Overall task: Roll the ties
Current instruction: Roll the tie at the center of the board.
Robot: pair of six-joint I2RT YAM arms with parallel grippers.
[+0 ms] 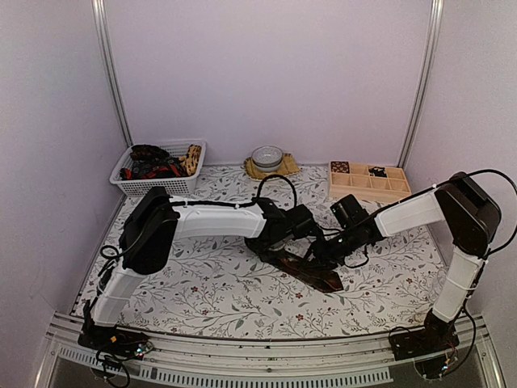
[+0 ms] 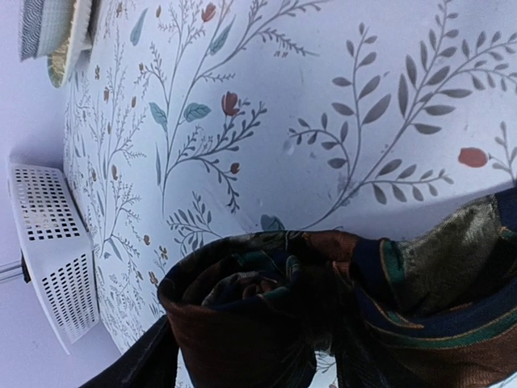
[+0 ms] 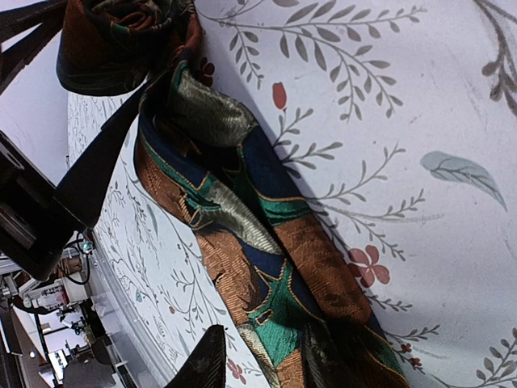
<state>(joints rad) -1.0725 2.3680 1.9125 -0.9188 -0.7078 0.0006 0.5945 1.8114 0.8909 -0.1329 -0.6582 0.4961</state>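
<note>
In the top external view, a long fabric necktie patterned in navy, rust-brown and green (image 1: 317,275) lay on the floral-printed table covering (image 1: 202,283). It was well apart from the white perforated plastic basket (image 1: 159,179), to the basket's right and nearer the arm bases. The basket held further ties (image 1: 153,164). The left gripper (image 1: 317,242) and right gripper (image 1: 334,252) stood just beside each other over the necktie. In the left wrist view, one end of the necktie was wound into a loose roll at the lower edge of the frame, well apart from the basket. One dark finger (image 2: 139,365) showed on each side of the roll. In the right wrist view, the roll sat between the left gripper's two dark fingers (image 3: 90,166), which were closed against it. The unrolled length lay in lengthwise folds on the covering and ran to the right gripper's fingertips (image 3: 208,361). These stood partly apart with fabric between them; whether they gripped it could not be determined.
</note>
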